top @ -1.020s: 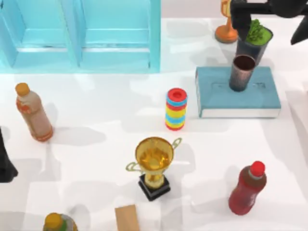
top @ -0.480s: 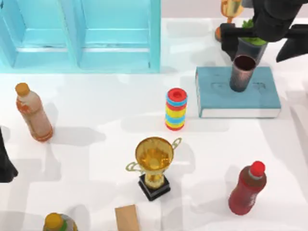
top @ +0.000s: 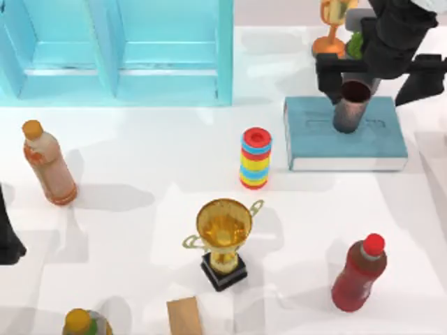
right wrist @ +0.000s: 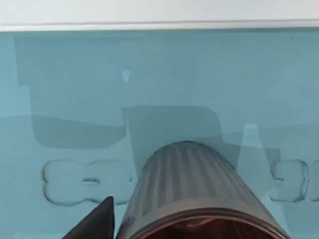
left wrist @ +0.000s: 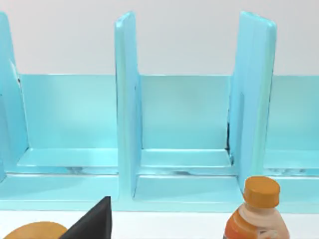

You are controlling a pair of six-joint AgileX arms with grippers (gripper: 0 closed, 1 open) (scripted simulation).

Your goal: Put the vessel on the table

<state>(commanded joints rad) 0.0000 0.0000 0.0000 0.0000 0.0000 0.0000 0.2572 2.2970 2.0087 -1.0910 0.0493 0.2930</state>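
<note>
On the white tabletop [top: 140,230], at two o'clock, lies a teal-blue book [top: 377,143], its embossed lettering unreadable. The copper-brown ribbed tumbler [top: 351,106] stands there, empty, the right gripper [top: 377,75] spread wide around it. The left gripper [top: 7,241] sits at nine o'clock, grip unclear.

The vessel [top: 351,105], a small copper-brown ribbed metal tumbler with a dark reddish inside and no handle, stood upright and open-mouthed on a teal-blue book [top: 377,143] near the table's far right corner. The right wrist view showed its fluted wall [right wrist: 189,184] close up. The table [top: 140,230] was a flat white top with faint grey patches.
</note>
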